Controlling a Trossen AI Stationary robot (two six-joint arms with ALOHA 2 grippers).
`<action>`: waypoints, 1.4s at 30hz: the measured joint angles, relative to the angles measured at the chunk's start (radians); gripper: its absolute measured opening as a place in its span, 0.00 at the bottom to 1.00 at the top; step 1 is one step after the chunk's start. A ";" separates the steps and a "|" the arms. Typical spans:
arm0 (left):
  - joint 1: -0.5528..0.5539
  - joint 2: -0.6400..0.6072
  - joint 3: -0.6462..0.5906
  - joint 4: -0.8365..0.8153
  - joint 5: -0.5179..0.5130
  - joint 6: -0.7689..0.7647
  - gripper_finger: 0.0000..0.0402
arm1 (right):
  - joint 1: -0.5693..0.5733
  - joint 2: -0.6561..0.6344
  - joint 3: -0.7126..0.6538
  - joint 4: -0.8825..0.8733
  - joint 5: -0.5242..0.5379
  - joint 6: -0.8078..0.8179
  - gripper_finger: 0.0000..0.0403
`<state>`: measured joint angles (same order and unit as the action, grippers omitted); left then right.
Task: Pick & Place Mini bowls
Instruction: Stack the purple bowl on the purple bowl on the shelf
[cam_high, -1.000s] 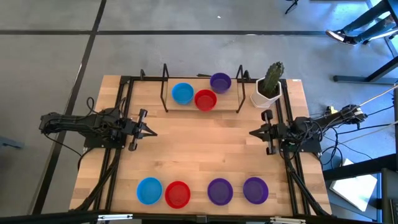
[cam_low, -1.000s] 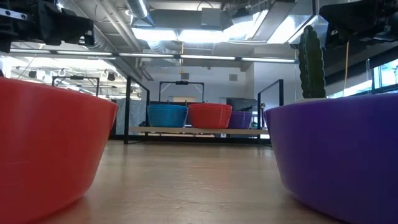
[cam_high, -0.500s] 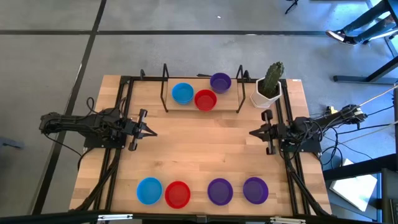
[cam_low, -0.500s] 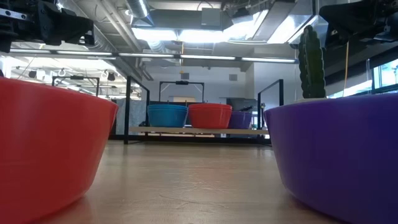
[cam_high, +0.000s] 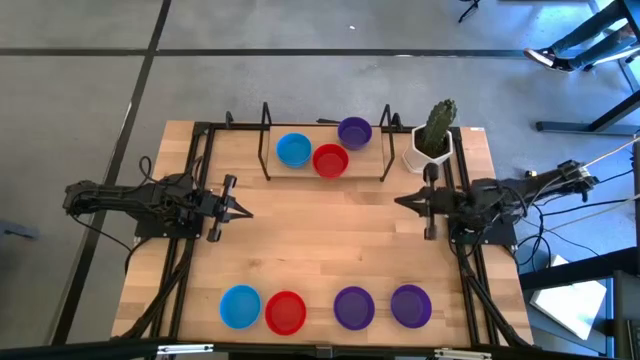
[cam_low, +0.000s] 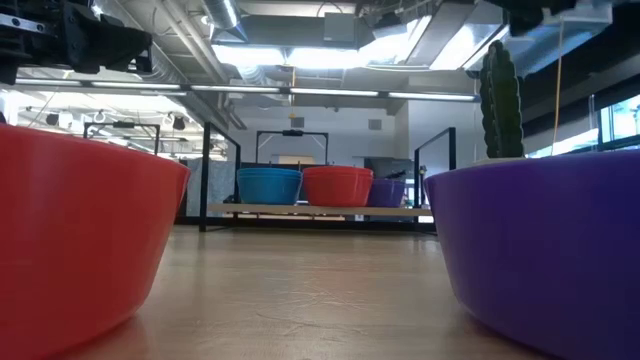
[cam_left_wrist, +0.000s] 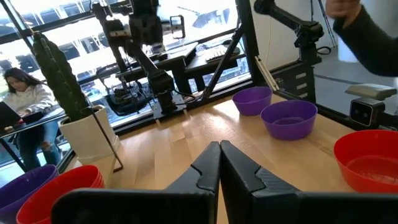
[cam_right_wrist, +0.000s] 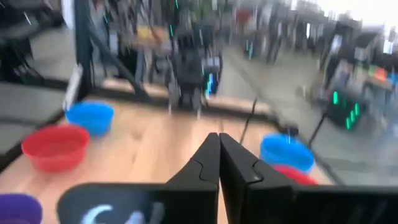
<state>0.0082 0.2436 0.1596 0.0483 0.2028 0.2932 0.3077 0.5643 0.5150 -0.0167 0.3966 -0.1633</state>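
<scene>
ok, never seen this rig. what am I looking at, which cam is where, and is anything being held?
It is a two-armed robot at a wooden table. The high view looks straight down. The low view sits at table height, between a red and a purple bowl. Each wrist view looks forward past that arm's own fingers.

The left end effector is at the table's left side, the right end effector at its right. Both are shut and hold nothing.

On the table, the near row has a blue bowl, a red bowl and two purple bowls. At the far edge, inside a black frame, sit a blue one, a red one and a purple one. Beside the frame stands a cactus in a white pot.
</scene>
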 joint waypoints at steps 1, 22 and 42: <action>0.000 0.000 0.000 0.000 0.000 0.000 0.01 | 0.000 0.037 0.059 -0.071 0.017 0.023 0.01; 0.000 0.000 0.000 0.000 0.000 -0.002 0.03 | 0.156 0.808 0.865 -1.159 -0.323 0.605 0.33; 0.000 0.000 0.000 0.001 0.000 -0.021 0.01 | 0.369 1.028 0.652 -0.972 -0.469 0.836 0.35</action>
<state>0.0080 0.2440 0.1596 0.0494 0.2031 0.2726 0.6764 1.5923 1.1671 -0.9891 -0.0725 0.6728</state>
